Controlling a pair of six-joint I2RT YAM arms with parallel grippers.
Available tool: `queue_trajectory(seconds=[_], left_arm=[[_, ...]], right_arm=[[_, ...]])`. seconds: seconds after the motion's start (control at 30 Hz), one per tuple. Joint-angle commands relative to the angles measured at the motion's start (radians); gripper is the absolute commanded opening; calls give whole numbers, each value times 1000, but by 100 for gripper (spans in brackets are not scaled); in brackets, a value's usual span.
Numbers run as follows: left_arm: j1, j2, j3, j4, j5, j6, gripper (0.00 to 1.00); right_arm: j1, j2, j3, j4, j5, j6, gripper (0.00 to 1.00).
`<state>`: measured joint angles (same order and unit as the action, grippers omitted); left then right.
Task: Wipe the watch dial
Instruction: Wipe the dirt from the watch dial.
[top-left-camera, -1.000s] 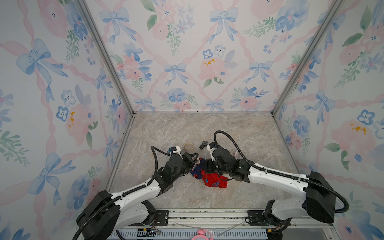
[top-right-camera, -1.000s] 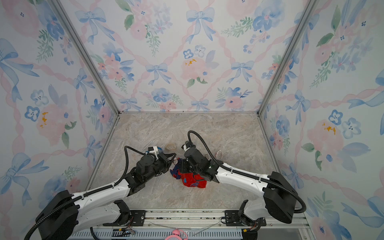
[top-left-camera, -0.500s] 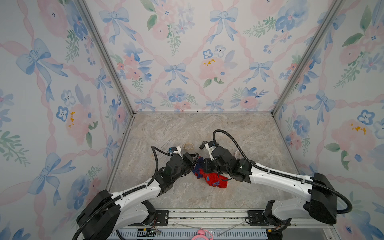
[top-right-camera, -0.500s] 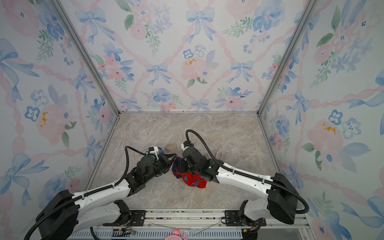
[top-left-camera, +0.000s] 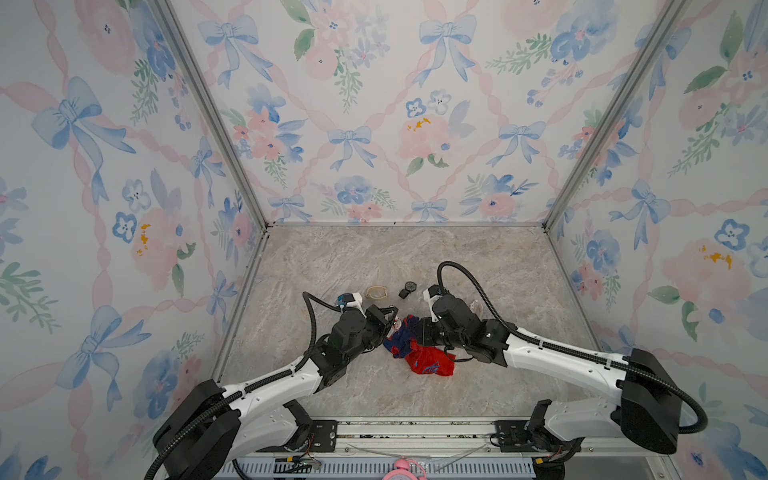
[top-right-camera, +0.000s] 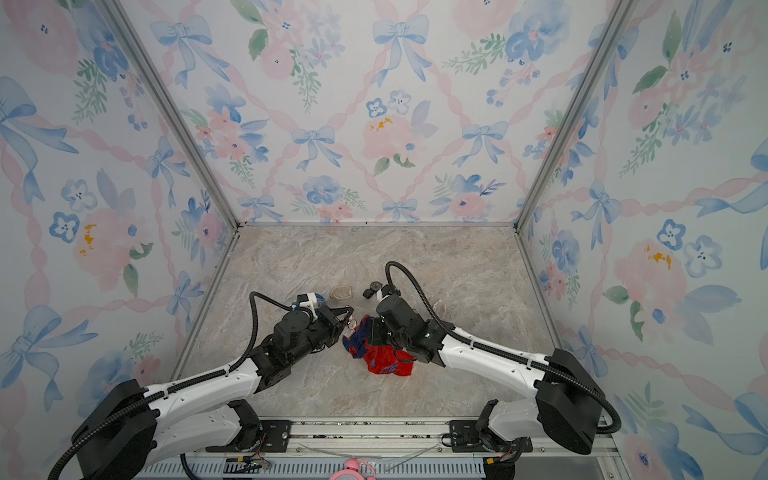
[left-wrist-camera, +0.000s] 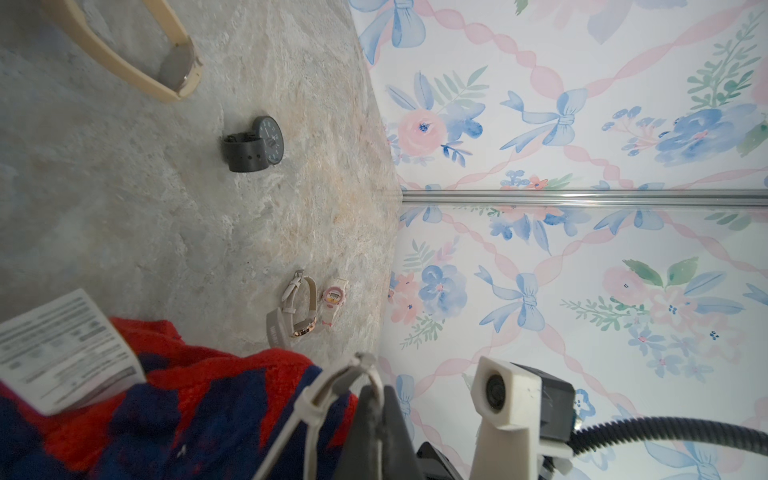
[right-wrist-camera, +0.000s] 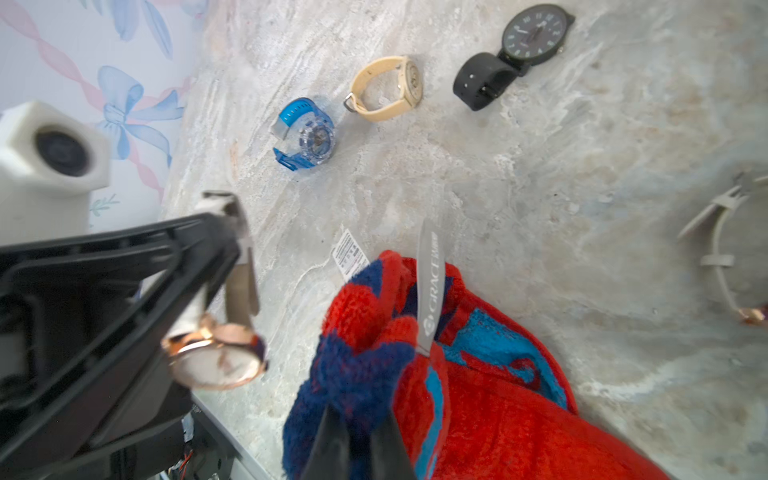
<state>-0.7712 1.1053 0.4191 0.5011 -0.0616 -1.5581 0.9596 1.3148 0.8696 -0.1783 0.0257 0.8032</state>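
Observation:
My left gripper (top-left-camera: 388, 321) (left-wrist-camera: 376, 392) is shut on the pale strap (left-wrist-camera: 328, 390) of a rose-gold watch (right-wrist-camera: 216, 359) (top-right-camera: 351, 324). The watch's white dial faces the cloth. My right gripper (top-left-camera: 420, 331) (right-wrist-camera: 359, 411) is shut on a bunched corner of a red and blue terry cloth (right-wrist-camera: 478, 374) (top-left-camera: 422, 353) (top-right-camera: 384, 359) (left-wrist-camera: 187, 399). The rest of the cloth trails on the floor. In the right wrist view a narrow gap shows between the dial and the blue bunch of cloth.
Other watches lie on the marble floor (top-left-camera: 374, 257) behind the grippers: a blue one (right-wrist-camera: 307, 133), a beige one (top-left-camera: 376, 292) (right-wrist-camera: 386, 89) and a black one (top-left-camera: 409, 288) (left-wrist-camera: 253, 145). To the right lie a grey-strapped one (left-wrist-camera: 297, 311) and a pink one (left-wrist-camera: 334, 299). Walls enclose three sides.
The right gripper and the bunched cloth have shifted slightly right, away from the watch. The left arm holds the watch nearly still.

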Motion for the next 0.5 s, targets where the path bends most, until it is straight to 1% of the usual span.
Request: queue_trajectory(seconds=[0.0, 0.27, 0.4, 0.47], left_arm=[[1, -3, -2, 31, 12, -14, 0], [-5, 2, 10, 34, 19, -14, 0], [-5, -3, 12, 33, 17, -16, 0], [-4, -4, 12, 33, 17, -16, 0]], right_arm=[[39, -33, 58, -21, 29, -16, 0], [48, 78, 120, 35, -22, -27, 0], [6, 119, 75, 72, -51, -3, 0], [-19, 115, 33, 87, -56, 15, 0]])
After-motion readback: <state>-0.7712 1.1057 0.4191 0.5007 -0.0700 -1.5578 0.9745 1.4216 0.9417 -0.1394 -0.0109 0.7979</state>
